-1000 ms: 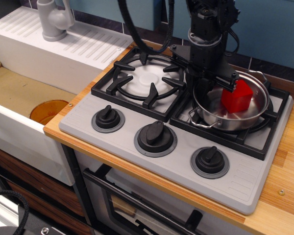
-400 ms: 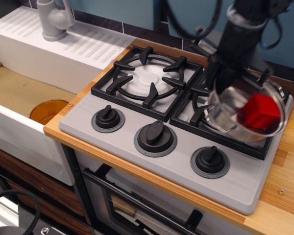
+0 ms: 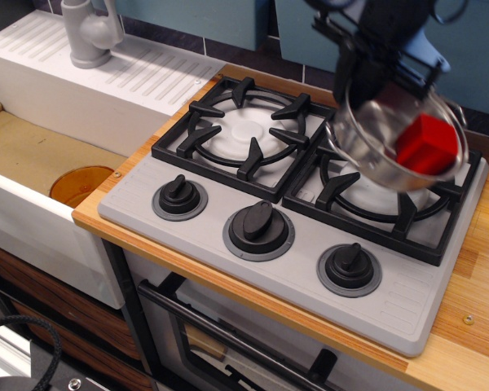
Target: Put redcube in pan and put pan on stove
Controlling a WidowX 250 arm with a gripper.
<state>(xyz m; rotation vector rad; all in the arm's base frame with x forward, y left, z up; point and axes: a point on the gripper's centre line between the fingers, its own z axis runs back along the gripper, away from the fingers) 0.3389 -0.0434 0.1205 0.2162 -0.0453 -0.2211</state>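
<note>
The redcube (image 3: 426,145) sits inside the pan (image 3: 381,140), which hangs tilted in the air above the right burner of the stove (image 3: 187,208), its open side turned toward the camera. The blurred black end effector (image 3: 373,67) grips the pan at its upper rim. The left burner's grate (image 3: 244,130) stands bare, three black knobs (image 3: 259,228) line the front, and a white sink (image 3: 33,163) adjoins the wooden desk (image 3: 473,326).
</note>
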